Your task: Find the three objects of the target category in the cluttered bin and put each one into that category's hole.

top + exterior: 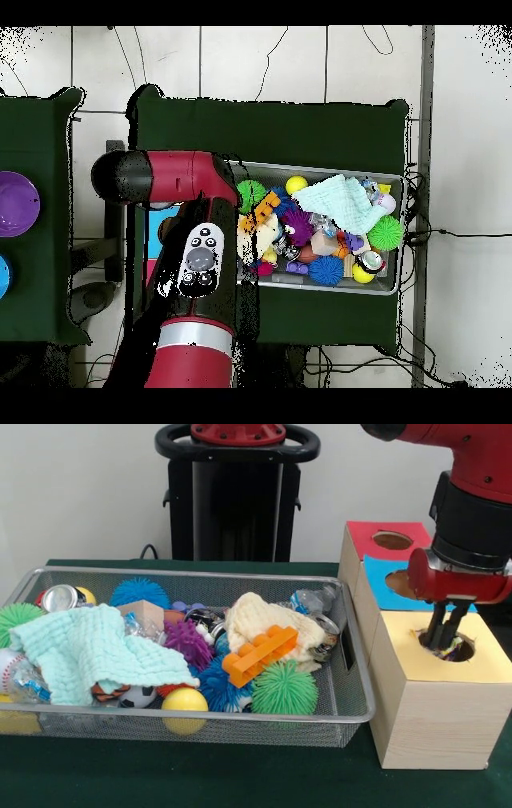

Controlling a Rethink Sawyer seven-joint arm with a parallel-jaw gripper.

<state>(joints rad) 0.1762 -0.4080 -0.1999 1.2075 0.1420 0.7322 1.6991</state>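
Note:
The wire mesh bin (352,664) stands left of the boxes and is full of clutter; it also shows in the overhead view (392,182). No bright printed rag shows on top of the clutter. My gripper (445,642) hangs straight down over the yellow-faced box (492,664), with its lower end dipped into the round hole (470,649). The tips are hidden inside the hole, where a small dark patch with bits of colour shows beside them. In the overhead view the arm (195,260) covers the gripper and most of the boxes.
In the bin lie a mint-green waffle cloth (88,652), a cream knitted cloth (260,620), an orange brick (260,654), spiky green (284,688) and blue balls, a yellow ball (185,701) and cans. The blue-faced (384,596) and red-faced (392,540) boxes stand behind the yellow one.

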